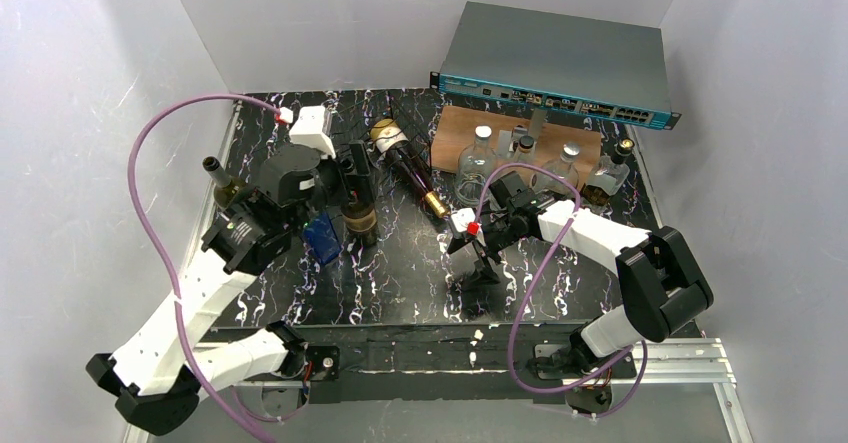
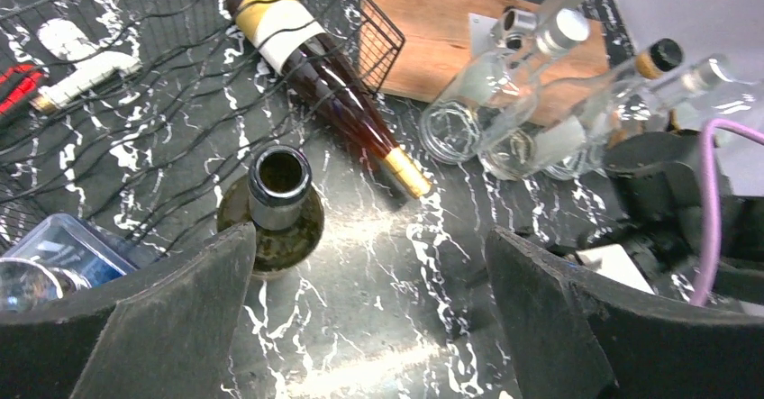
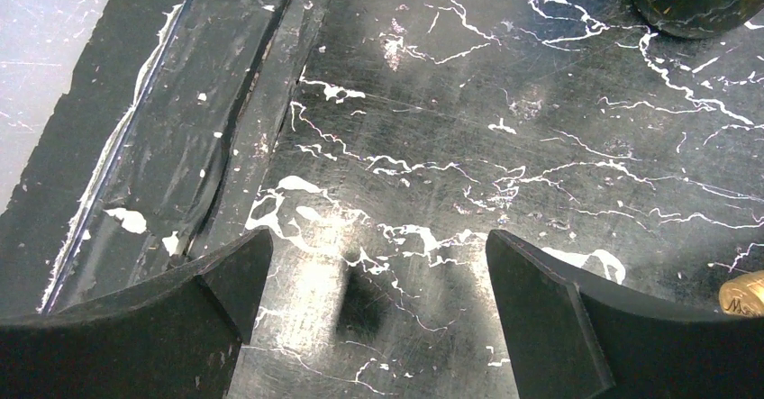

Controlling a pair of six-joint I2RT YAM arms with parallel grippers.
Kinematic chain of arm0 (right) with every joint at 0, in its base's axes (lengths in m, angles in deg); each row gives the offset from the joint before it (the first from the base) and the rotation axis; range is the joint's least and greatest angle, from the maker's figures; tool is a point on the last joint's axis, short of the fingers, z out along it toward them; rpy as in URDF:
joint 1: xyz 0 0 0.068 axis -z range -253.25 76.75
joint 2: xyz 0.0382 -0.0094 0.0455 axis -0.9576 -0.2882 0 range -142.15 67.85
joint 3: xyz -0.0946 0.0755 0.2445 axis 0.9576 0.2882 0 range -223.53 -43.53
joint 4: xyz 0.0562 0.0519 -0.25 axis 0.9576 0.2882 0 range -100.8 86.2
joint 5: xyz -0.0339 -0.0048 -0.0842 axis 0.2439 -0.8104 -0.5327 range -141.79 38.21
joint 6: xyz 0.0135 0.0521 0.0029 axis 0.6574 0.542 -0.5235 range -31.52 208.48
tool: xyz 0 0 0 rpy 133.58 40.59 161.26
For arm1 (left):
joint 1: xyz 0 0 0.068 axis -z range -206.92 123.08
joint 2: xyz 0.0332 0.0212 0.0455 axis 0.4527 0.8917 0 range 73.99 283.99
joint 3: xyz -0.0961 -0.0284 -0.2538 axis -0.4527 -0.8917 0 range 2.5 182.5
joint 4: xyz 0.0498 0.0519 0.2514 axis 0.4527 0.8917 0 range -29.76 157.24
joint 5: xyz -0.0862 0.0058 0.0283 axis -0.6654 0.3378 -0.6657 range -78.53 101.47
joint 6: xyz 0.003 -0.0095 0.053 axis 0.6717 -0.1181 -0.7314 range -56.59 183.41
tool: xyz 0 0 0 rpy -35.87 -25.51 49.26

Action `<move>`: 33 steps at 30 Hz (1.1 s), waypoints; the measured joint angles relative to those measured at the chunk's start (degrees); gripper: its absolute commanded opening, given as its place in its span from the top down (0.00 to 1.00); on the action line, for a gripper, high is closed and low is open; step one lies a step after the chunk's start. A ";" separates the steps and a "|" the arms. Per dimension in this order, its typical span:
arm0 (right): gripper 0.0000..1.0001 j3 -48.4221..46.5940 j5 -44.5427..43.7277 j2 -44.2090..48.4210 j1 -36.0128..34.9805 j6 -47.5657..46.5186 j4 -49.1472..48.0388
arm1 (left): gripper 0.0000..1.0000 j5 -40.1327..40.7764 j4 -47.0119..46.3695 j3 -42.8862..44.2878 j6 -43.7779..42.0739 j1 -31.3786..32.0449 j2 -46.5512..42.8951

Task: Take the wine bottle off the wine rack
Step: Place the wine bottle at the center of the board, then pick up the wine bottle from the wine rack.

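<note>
Left arm at the rack, right arm idle. Your left gripper (image 2: 369, 239) stands with its jaws spread wide and holds nothing; its two black fingers (image 2: 171, 309) frame the bottom of the left wrist view. Just ahead of the left-hand finger stands the olive-green glass wine bottle (image 2: 276, 208), upright on the black, white-veined marbled table (image 3: 468, 102), its open mouth facing the camera and neither finger touching it. In the top view this olive-green glass wine bottle (image 1: 360, 220) sits directly below the left wrist. It stands at the near edge of the low black wire wine rack (image 2: 377, 31); you cannot tell whether its base is within the outermost wires or just outside them. A dark red glass bottle with a cream label and gold foil cap (image 2: 335, 97) lies on its side, base inside the rack and neck pointing out across the table toward the right arm. A blue clear plastic container (image 2: 61, 248) sits beside the left finger. Beside the rack's right end lies a brown wooden board (image 1: 585, 143) carrying several clear glass bottles (image 1: 478, 158), and behind that a grey and teal network switch (image 1: 555, 58). Your right gripper (image 3: 378, 268) is likewise wide open and empty, hanging over a bare patch of the table near its front edge, well apart from the rack.
</note>
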 measured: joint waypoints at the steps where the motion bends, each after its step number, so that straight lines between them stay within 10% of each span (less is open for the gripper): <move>1: 0.02 0.00 -0.13 0.00 0.00 -0.02 0.00 | 0.02 -0.87 0.33 0.00 0.39 0.00 -0.61; 16: 0.02 -0.28 -4.20 2.36 0.00 1.31 0.04 | 0.02 -17.62 1.99 -4.76 2.27 0.00 -11.61; 33: 0.02 -13.64 -20.63 4.07 -3.50 21.97 -1.38 | 0.02 -30.84 -2.47 -30.01 -11.72 0.00 -27.67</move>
